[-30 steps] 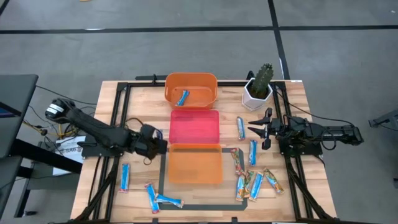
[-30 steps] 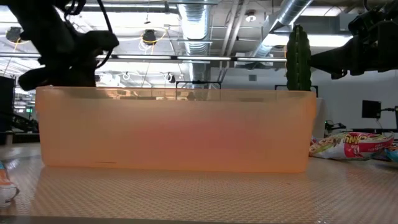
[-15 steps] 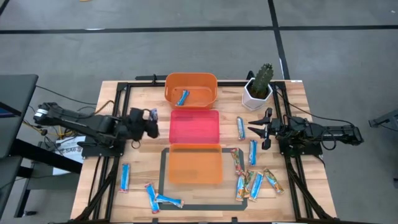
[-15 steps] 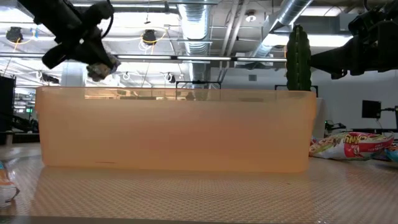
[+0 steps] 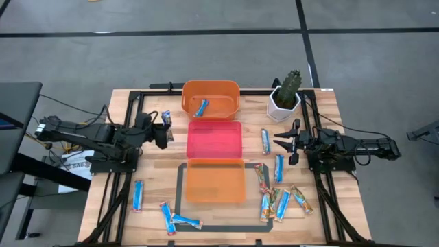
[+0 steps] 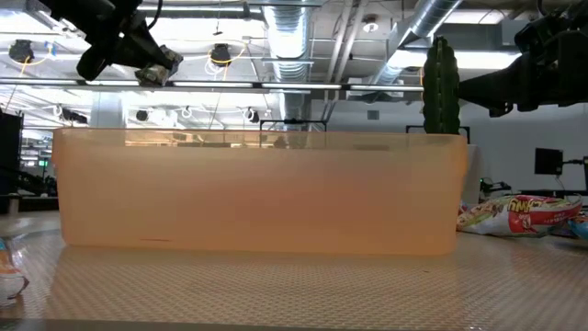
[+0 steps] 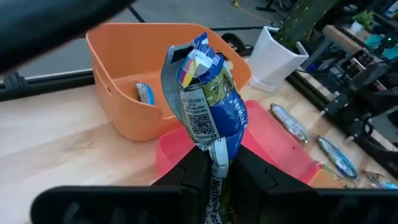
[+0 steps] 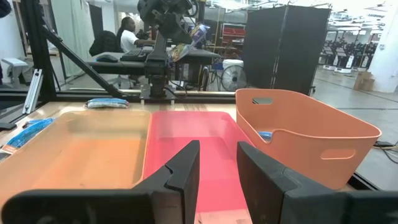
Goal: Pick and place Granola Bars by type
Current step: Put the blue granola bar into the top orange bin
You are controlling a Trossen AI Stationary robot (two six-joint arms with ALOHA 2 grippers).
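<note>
The wooden table (image 5: 120,103) carries three containers down its middle. The deep orange bin (image 5: 210,99) sits ahead of the left gripper (image 5: 164,127) and off to one side, with one blue-and-white bar (image 5: 201,108) already lying in it. The pink-red tray (image 5: 215,140) lies just beside that gripper, and the shallow orange tray (image 5: 215,181) lies past it, well away from the gripper. A potted cactus (image 5: 287,95) stands close to the right gripper (image 5: 289,143).

The step in hand looks like a carry. The left gripper is raised off the table and clamped on the middle of a blue-and-white granola bar (image 7: 205,102), which sticks out on both sides of its fingers (image 7: 196,171). In the left wrist view the deep orange bin and the pink-red tray both lie ahead of the held bar. Since a matching bar is in the bin, the next move likely calls for bringing the gripper over the bin's open top, then letting go so the bar drops inside rather than on the rim.

The right gripper waits near the loose bars (image 5: 278,195) on its side of the table, fingers apart and holding nothing. More blue bars (image 5: 164,216) lie on the table, well to the side of the left gripper.
</note>
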